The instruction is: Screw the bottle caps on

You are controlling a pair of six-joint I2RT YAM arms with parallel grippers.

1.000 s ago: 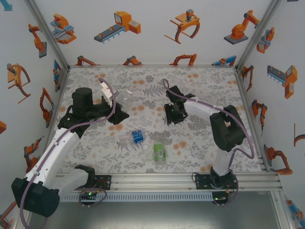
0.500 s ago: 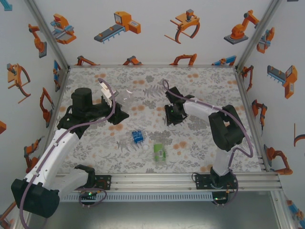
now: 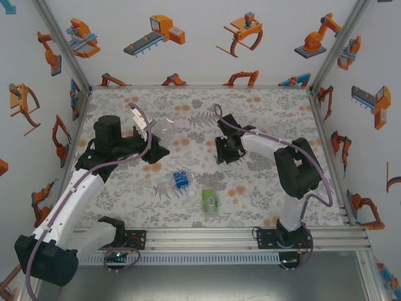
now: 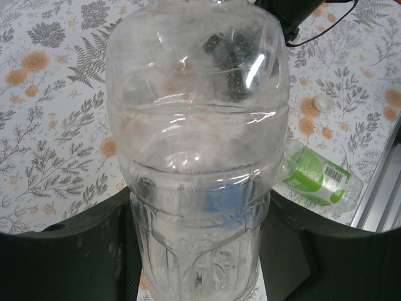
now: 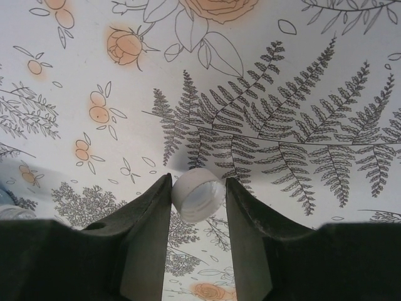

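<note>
Right gripper (image 5: 198, 188): jaws drawn in on a white cap (image 5: 198, 197), which is pinched between the two fingers (image 5: 150, 232) with its open side facing the wrist camera. The flower-and-fern table (image 5: 313, 75) lies beneath. Whether the cap clears the surface cannot be told.

Left gripper (image 4: 197, 219): closed around the lower body of the clear plain bottle (image 4: 197, 125), one dark finger on each side. The bottle points away from the wrist camera toward the right arm.

On the table past the held bottle, the green-label bottle (image 4: 319, 175) lies on its side near the front rail. A loose cap (image 4: 322, 103) sits on the cloth just beyond it. In the top view the blue-label bottle (image 3: 181, 180) lies on its side just to the left of the green one, between the two arms and nearer the bases.
</note>
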